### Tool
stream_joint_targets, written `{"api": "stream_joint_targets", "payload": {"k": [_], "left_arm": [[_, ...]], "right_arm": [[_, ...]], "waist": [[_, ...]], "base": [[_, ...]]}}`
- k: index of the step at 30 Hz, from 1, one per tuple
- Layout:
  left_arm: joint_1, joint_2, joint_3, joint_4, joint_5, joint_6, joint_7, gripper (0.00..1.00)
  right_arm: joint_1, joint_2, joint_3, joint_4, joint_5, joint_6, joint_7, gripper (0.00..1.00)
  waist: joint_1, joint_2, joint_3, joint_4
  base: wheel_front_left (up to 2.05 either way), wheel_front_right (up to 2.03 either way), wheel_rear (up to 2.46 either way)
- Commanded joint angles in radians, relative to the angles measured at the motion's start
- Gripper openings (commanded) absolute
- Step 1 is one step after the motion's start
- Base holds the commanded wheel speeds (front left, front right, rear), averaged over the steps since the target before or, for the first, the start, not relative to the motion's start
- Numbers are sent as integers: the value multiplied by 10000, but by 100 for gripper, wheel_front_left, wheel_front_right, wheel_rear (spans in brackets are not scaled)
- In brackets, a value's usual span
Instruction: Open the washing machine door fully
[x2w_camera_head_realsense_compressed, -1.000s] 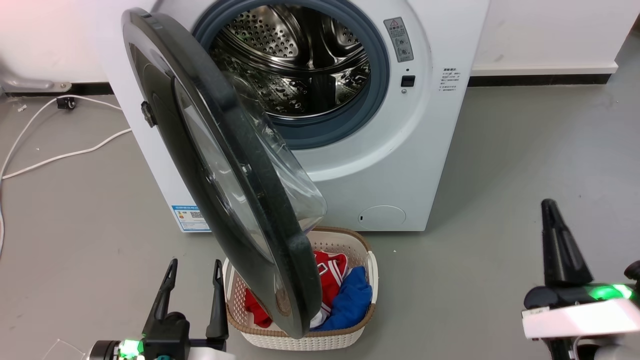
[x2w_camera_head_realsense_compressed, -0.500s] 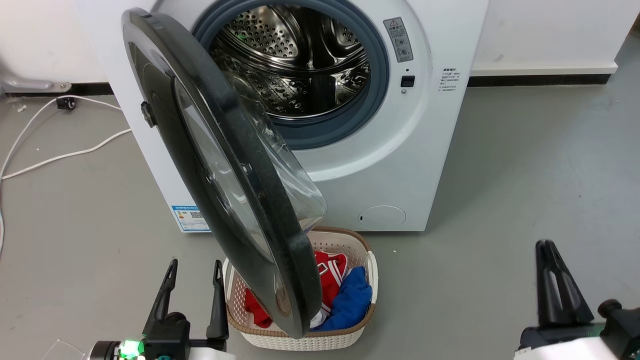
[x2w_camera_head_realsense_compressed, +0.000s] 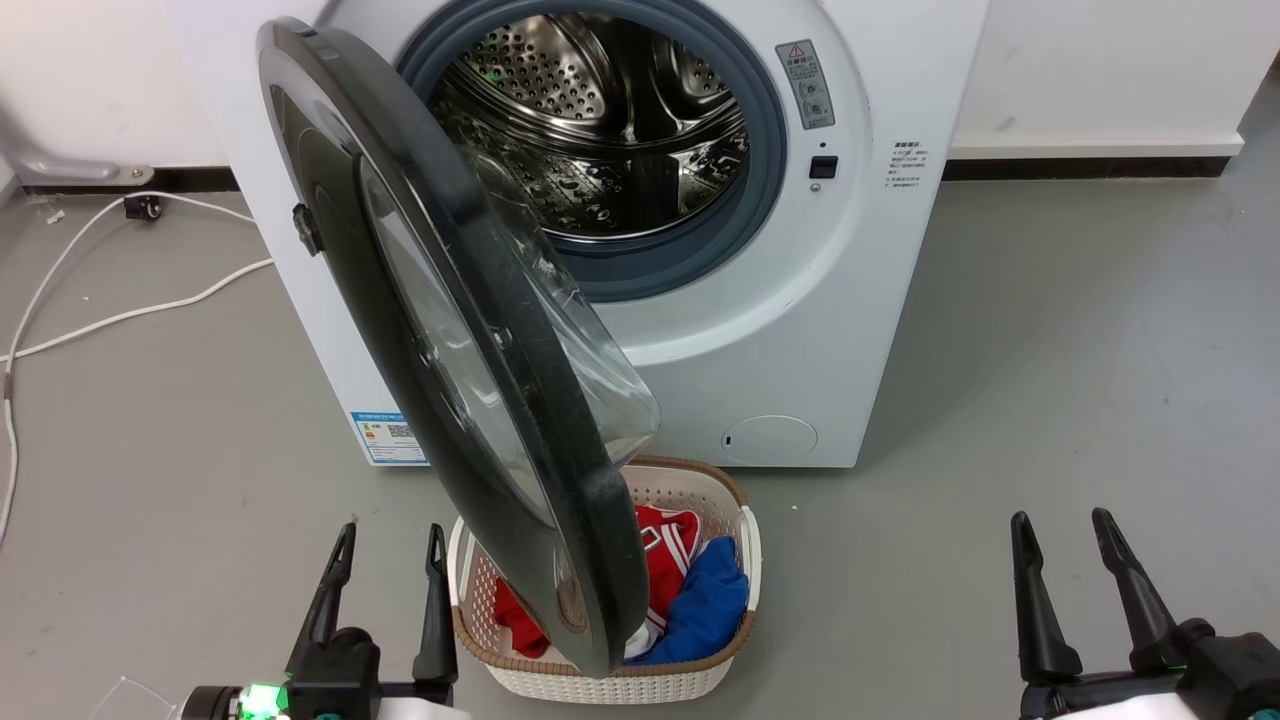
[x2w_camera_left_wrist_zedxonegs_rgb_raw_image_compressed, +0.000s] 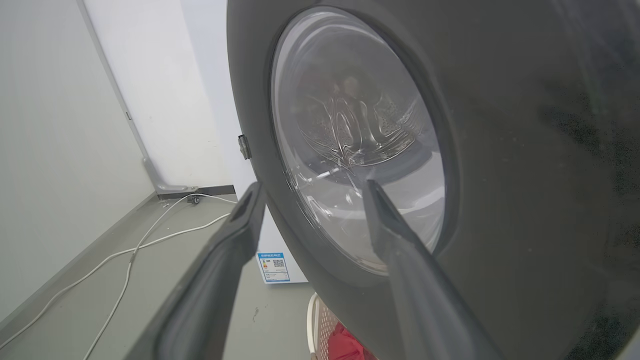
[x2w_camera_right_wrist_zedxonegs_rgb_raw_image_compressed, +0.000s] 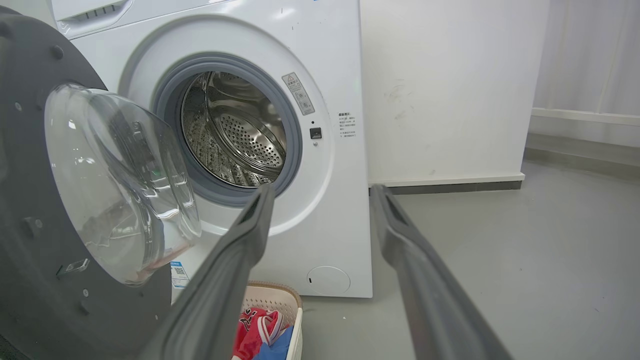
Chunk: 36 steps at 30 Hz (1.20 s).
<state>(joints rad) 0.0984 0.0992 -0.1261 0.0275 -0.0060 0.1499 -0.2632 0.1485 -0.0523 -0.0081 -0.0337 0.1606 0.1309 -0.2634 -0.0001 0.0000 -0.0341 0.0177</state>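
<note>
The white washing machine stands against the wall with its steel drum exposed. The washing machine door, glossy black with a clear glass bowl, is hinged on the left and swung out roughly halfway, its lower edge over a basket. My left gripper is open just left of the door's lower edge, touching nothing. In the left wrist view the left gripper faces the door from its outer side. My right gripper is open at the lower right, far from the door. The right gripper points at the washing machine.
A cream laundry basket with red and blue clothes sits on the floor under the door. A white cable trails over the grey floor at the left. Bare floor stretches to the right of the machine up to the white wall.
My right gripper has dropped lower and drawn back, and its fingers now show spread apart. The head view has shifted slightly. The door and left gripper have stayed put.
</note>
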Motion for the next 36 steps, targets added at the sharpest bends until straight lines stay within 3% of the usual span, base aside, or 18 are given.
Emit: {"api": "stream_joint_targets", "payload": {"k": [1,8,9,10,11,18,25,36], "left_arm": [[90,9,33,10,-44,24,-24,100],[128,-10,114,68,-117,-26,-24,100],[120,-15,150,57,-118,-15,-24,53],[125,-29,196,59,-117,40,-24,17],[143,-52,222,87,-155,60,-24,0],[-250,-71,605,-296,-244,59,-24,0],[-985,109,873,-1921,56,90,-24,0],[-2132,299,-435,-3960,600,-169,-24,0]], "right_arm": [[135,37,-25,20,97,-2,-17,100],[154,37,-41,37,88,-2,-17,100],[149,38,-42,44,101,-2,-17,100],[149,38,-47,49,104,-2,-17,100],[150,38,-49,55,104,-2,-17,100],[97,37,-90,-46,-51,-2,-17,100],[138,37,-78,-54,-13,-2,-17,100],[36,36,141,-9,-241,-2,-18,100]], "waist": [[1,0,-2,7],[1,0,2,15],[1,0,0,14],[1,0,-4,14],[1,0,-8,13],[1,0,-5,6],[1,0,16,-29],[1,0,98,-171]], "base": [[0,0,0],[0,0,0],[0,0,0],[0,0,0],[0,0,0],[0,0,0],[0,0,0],[0,0,0]]}}
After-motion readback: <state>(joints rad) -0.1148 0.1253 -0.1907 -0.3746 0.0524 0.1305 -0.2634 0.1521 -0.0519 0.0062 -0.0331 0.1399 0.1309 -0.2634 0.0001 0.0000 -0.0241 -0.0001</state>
